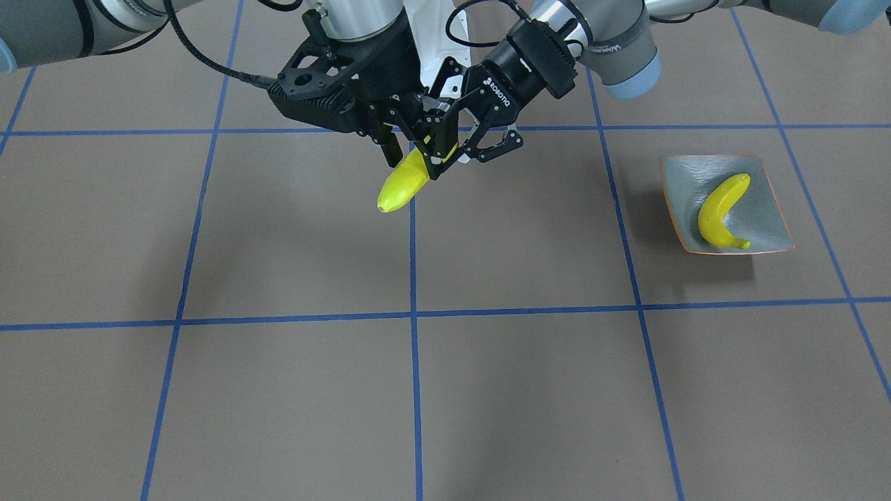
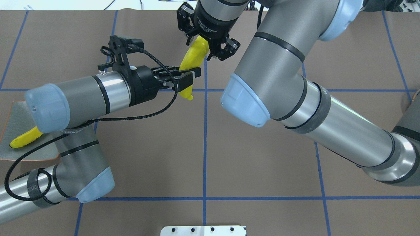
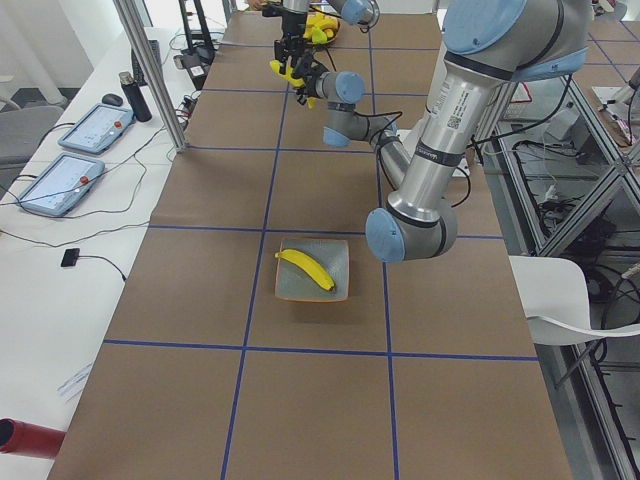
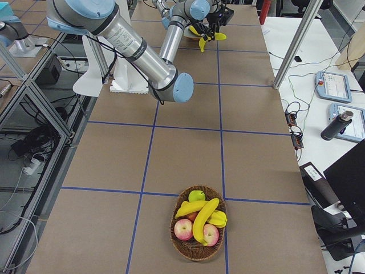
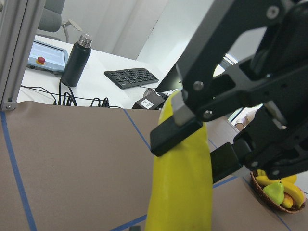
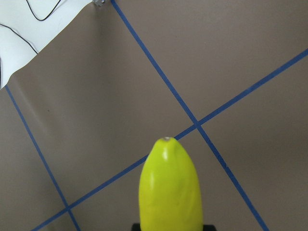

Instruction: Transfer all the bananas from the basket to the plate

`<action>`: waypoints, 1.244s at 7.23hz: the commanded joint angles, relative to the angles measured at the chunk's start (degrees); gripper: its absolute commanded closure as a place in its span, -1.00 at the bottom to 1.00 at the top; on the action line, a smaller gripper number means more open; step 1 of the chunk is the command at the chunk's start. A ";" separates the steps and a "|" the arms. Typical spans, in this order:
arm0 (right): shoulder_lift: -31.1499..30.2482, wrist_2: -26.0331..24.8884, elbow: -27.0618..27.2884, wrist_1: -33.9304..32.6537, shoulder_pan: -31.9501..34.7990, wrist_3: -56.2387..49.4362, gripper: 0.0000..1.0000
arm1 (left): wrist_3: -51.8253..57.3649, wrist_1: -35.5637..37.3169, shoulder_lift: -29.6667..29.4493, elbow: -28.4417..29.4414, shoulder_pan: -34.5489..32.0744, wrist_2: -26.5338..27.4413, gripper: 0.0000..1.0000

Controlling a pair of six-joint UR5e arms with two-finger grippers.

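Observation:
A yellow banana (image 1: 400, 184) hangs nearly upright over the table's middle, between both hands. My right gripper (image 2: 201, 49) reaches down from above and is opening around its upper part; the right wrist view shows the free tip (image 6: 168, 187). My left gripper (image 2: 187, 77) comes in from the side and is shut on the banana's middle. Another banana (image 1: 720, 212) lies on the square grey-green plate (image 1: 710, 163) on my left side. The wicker basket (image 4: 197, 248) at the table's right end holds more bananas (image 4: 205, 220).
Apples and a green fruit share the basket. A metal post (image 4: 296, 45) and a desk with tablets and a dark bottle (image 5: 77, 60) run along the far table edge. Blue tape lines grid the brown tabletop. My right arm's elbow (image 2: 246, 101) hangs over the centre.

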 commanded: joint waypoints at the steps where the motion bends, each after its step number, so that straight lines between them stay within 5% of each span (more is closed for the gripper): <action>1: -0.83 -0.15 3.75 -0.07 0.50 -2.16 -1.00 | -0.20 0.03 0.16 0.01 0.02 0.00 1.00; 4: -6.52 0.29 7.63 -0.07 4.53 -10.47 -1.00 | -0.55 -0.15 4.35 -0.77 0.02 -0.26 1.00; 8: -17.77 1.60 8.78 0.01 12.87 -32.51 -1.00 | -0.64 0.12 22.78 -9.45 -0.07 -1.31 1.00; 9: -20.67 3.35 8.43 0.01 16.21 -39.45 -1.00 | -0.55 0.29 26.22 -10.70 -0.50 -5.32 1.00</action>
